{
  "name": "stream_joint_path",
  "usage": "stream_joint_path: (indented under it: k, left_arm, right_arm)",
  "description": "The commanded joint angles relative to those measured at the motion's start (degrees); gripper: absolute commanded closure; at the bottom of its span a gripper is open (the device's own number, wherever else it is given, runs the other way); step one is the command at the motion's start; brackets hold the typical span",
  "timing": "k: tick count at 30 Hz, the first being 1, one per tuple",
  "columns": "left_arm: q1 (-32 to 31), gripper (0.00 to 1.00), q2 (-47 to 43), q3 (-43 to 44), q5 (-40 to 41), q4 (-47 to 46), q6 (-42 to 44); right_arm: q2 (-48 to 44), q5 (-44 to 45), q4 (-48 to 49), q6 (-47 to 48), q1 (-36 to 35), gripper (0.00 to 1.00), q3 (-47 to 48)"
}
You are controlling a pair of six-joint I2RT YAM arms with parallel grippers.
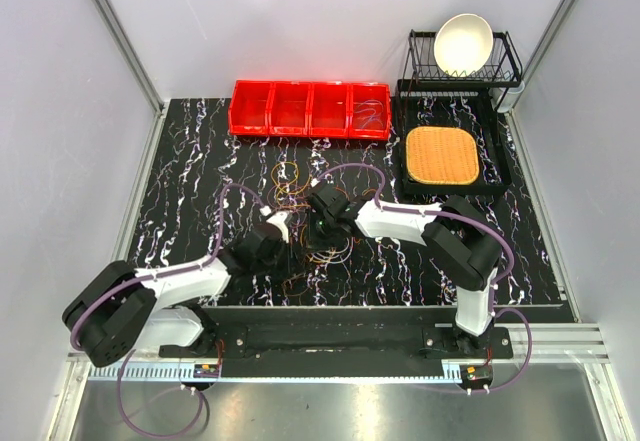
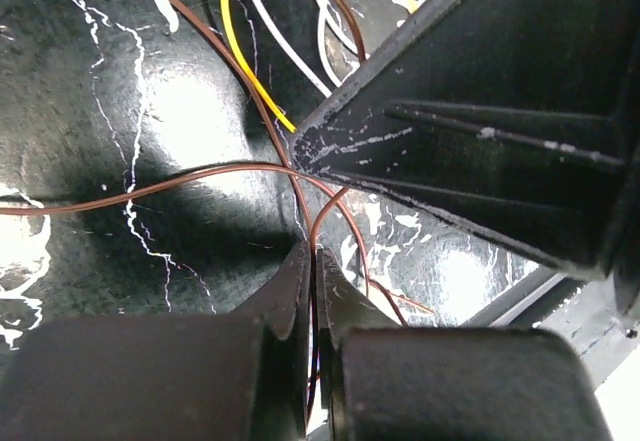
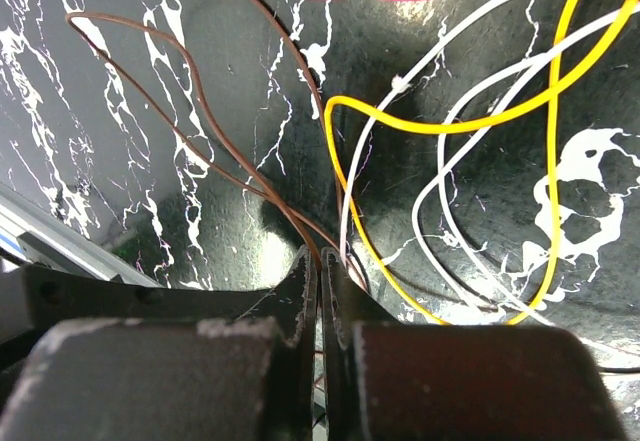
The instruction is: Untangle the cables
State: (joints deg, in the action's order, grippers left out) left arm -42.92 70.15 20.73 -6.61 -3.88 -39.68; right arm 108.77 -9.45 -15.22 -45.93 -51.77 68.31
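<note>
Left hand [image 2: 312, 253]: clenched, with a brown cable [image 2: 200, 174] pinched at its fingertips.
Right hand [image 3: 320, 258]: also clenched. Brown strands run into its tips, so it appears to grip a brown cable too; I cannot tell which strand.
Cables [image 1: 292, 176]: a loose knot on the dark marbled surface [image 1: 180, 161], between and just beyond both hands. A yellow loop [image 3: 440, 129] and a white loop [image 3: 398, 85] cross just ahead of the right hand.
Step in hand: drawing the brown cable out of the knot.
Doing it well: part the hands slowly and low, and ease off if the whole knot drags along.
Red bins [image 1: 310, 109]: well beyond both hands, with four compartments. The rightmost holds a few thin cables; I can make out nothing in the others.
Rack [image 1: 415, 61]: beyond and right of the right hand, with a white bowl [image 1: 463, 43] standing in it.
Black tray [image 1: 450, 106]: nearer the right hand than the rack, carrying a woven mat [image 1: 442, 155].
</note>
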Motion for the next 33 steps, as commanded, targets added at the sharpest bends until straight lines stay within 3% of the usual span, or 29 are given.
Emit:
stream_joint_path:
  k: [1, 5, 6, 10, 13, 23, 33]
  left_arm:
    - [-0.1, 1.0, -1.7, 4.7, 4.9, 10.1, 1.0]
    - [-0.1, 1.0, -7.9, 14.1, 10.8, 24.0, 3.5]
    - [-0.1, 1.0, -10.0, 16.0, 12.2, 26.7, 4.4]
    - [0.5, 1.0, -12.2, 28.5, 18.0, 39.7, 7.2]
    - [1.6, 1.0, -11.6, 35.7, 20.1, 43.8, 10.1]
    - [10.5, 1.0, 0.2, 55.6, 20.9, 45.5, 18.6]
    - [19.4, 1.0, 19.0, 78.6, 13.4, 45.4, 19.3]
  right_arm:
    - [-2.5, 0.8, -0.1, 1.1, -0.5, 0.97, 1.5]
    - [-7.9, 4.7, -3.7, 3.6, 0.0, 0.64, 3.3]
    - [-8.8, 5.3, -4.5, 4.8, 0.7, 0.51, 3.7]
    - [-14.0, 8.4, -8.1, 6.0, 3.8, 0.32, 4.1]
    - [-18.8, 10.8, -9.5, 6.3, 5.6, 0.23, 2.4]
    - [-35.1, 18.2, -10.9, 5.5, 6.7, 0.07, -9.9]
    - [-38.6, 15.0, -7.4, 4.6, 6.7, 0.06, -18.6]
